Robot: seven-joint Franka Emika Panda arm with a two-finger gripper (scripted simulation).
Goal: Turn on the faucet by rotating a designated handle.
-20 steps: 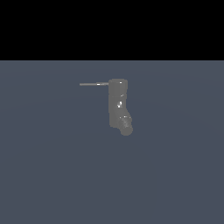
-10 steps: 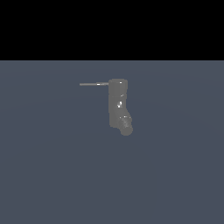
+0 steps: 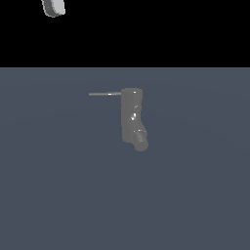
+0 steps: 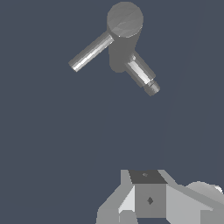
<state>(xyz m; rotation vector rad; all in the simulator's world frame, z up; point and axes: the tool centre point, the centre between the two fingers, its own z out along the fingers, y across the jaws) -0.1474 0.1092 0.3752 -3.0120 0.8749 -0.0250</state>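
Since the earlier exterior pics, one change: a light grey rounded part of the white robot arm (image 3: 53,7) is now in view at the top edge, toward the exterior view's left, against the black background. Faucet and handle pos. unchanged.

Exterior view:
- Chunky matte grey cylindrical faucet (image 3: 132,116) stands upright on the flat slate-blue surface (image 3: 58,195), approx. mid-surface, nearer its far edge than its near edge.
- Spout end is rounded and knobbly, at the lower part of the column, angled toward the near edge and the exterior view's right. Small white glints on the body.
- Thin straight grey rod handle (image 3: 104,93) projects horiz. from the top of the column toward the exterior view's left; lighter section adjoins the column.
- Arm part is well apart from faucet and handle; no contact.

Wrist view:
- Faucet (image 4: 124,35) seen from above: round flat cap, handle (image 4: 91,52) and spout as two rods leaving the column in diff. directions, both with bright highlights.
- Grey angular gripper (image 4: 146,199) body at the frame edge, well apart from the faucet.
- Fingers: tips not in view; spread or pressed together cannot be determined.
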